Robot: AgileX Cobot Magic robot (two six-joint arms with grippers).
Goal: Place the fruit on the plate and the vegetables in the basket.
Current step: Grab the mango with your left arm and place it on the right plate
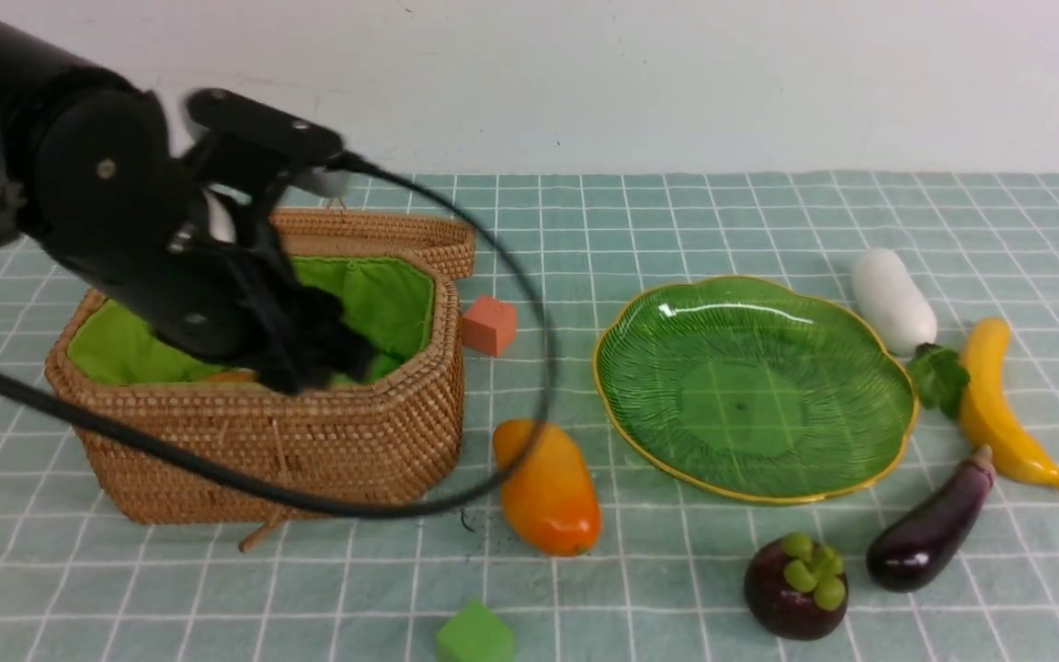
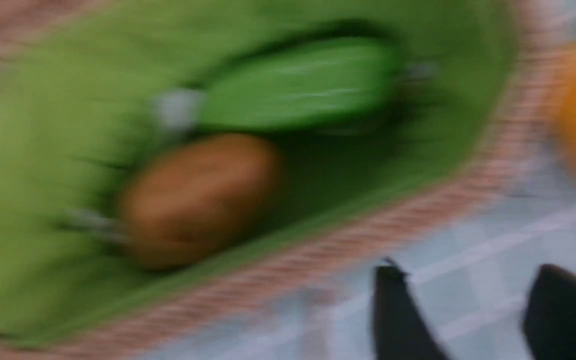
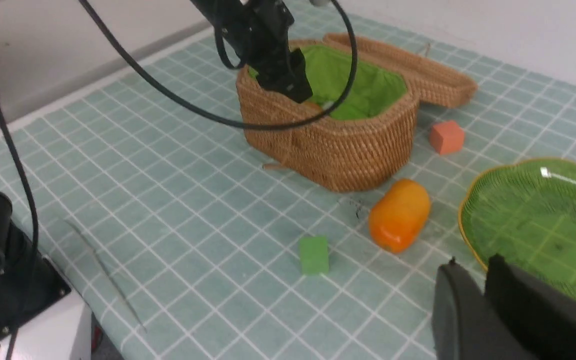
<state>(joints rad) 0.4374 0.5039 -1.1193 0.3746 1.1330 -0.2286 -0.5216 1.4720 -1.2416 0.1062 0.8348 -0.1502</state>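
My left gripper point(image 1: 318, 354) hangs over the front edge of the wicker basket point(image 1: 309, 441). In the blurred left wrist view it point(image 2: 468, 285) is open and empty. A tan potato point(image 2: 198, 197) and a green gourd point(image 2: 298, 85) lie inside the basket. The green plate point(image 1: 755, 386) is empty. The mango point(image 1: 548, 487) lies between basket and plate. The mangosteen point(image 1: 796, 584) and eggplant point(image 1: 934, 524) lie in front of the plate. The banana point(image 1: 998, 405) and radish point(image 1: 893, 299) lie to its right. My right gripper point(image 3: 473, 265) is nearly shut and empty, near the plate's rim point(image 3: 468, 215).
The basket's lid point(image 1: 382, 234) lies open behind it. An orange-red cube point(image 1: 490, 325) sits right of the basket. A green cube point(image 1: 474, 634) sits near the front edge. A black cable point(image 1: 529, 303) loops in front of the basket.
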